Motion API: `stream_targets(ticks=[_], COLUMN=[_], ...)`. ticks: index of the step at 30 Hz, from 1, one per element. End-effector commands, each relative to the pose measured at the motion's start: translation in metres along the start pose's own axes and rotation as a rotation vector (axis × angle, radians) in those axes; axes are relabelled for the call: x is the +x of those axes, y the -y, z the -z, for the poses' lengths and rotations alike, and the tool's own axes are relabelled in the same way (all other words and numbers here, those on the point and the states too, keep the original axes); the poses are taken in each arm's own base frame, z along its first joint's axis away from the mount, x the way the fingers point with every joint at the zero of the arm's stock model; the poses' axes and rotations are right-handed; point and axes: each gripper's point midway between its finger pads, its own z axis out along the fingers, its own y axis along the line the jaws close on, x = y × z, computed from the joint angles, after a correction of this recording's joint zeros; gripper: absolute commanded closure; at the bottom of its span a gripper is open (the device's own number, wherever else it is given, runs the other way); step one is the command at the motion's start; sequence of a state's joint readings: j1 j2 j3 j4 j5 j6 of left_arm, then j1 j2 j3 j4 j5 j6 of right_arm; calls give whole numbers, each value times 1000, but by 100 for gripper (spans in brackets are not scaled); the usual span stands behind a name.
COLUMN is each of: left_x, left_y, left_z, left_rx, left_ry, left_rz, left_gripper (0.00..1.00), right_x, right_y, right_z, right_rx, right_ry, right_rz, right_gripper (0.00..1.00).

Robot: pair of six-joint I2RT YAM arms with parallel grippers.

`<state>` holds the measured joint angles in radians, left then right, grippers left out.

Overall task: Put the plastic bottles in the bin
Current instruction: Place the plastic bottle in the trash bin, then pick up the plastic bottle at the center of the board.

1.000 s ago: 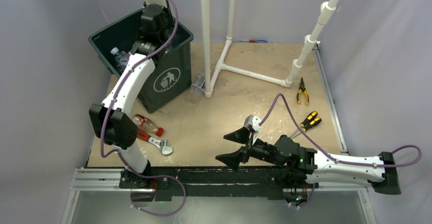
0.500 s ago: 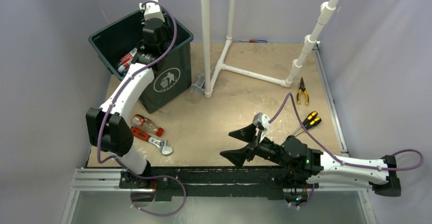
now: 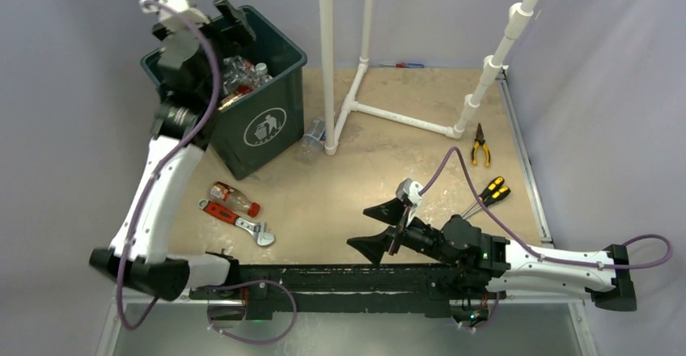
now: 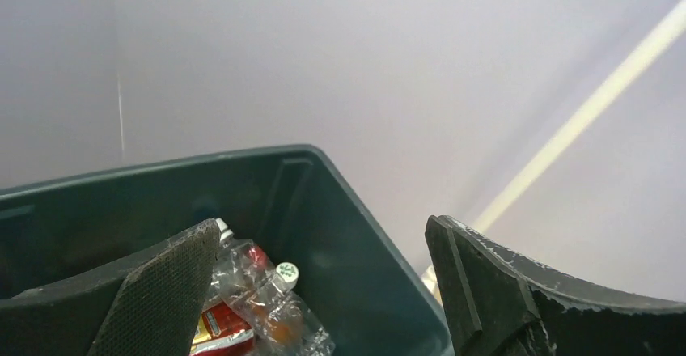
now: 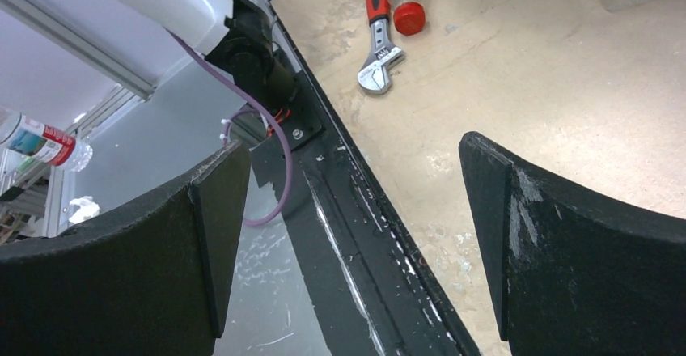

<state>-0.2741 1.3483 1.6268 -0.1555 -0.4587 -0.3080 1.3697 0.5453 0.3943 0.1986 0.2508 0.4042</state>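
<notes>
Plastic bottles (image 3: 240, 74) lie heaped inside the bin (image 3: 285, 105) at the table's far left, as you see from above. A red-capped bottle (image 3: 233, 198) lies outside it on the table (image 3: 340, 186), just beside the red-handled wrench (image 3: 243, 222). A clear bottle (image 3: 314, 134) lies at the foot of the white pipe frame (image 3: 396, 117), near the bin's right side. Your left gripper (image 3: 212, 18) hangs above the bin's far-left corner with its jaws apart and nothing between them. Your right gripper (image 3: 358, 230) hangs well above the table's near edge, jaws wide, holding nothing. Yellow-handled pliers (image 3: 480, 146) and screwdrivers (image 3: 491, 192) lie well apart from it on the right.

From your left wrist, the fingers (image 4: 162, 291) stand spread. Between them you look down into the bin at crumpled clear bottles, one with a white cap, one with a red label.

From your right wrist, the fingers stand wide over the black base rail (image 5: 348, 210); beyond them lie the wrench's jaw and the red cap of the bottle on the table
</notes>
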Motion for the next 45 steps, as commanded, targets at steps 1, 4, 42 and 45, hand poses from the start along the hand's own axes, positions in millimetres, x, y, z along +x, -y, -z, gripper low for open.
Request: stream_targets(ticks=[1, 4, 42, 45], left_x=[-46, -25, 81, 83], left_y=[-12, -34, -139, -139], left_z=[65, 102, 260, 263], left_rx=[54, 36, -142, -135], left_ry=[54, -4, -228, -234], left_rz=[122, 136, 350, 358], left_gripper=[1, 1, 1, 1], right_x=[-30, -25, 118, 127], right_y=[-6, -1, 40, 49], right_z=[-6, -13, -264, -276], right_rx=[15, 52, 4, 19], right_ry=[72, 61, -130, -139], right_rz=[-6, -17, 218, 237], right_gripper=[1, 1, 8, 9])
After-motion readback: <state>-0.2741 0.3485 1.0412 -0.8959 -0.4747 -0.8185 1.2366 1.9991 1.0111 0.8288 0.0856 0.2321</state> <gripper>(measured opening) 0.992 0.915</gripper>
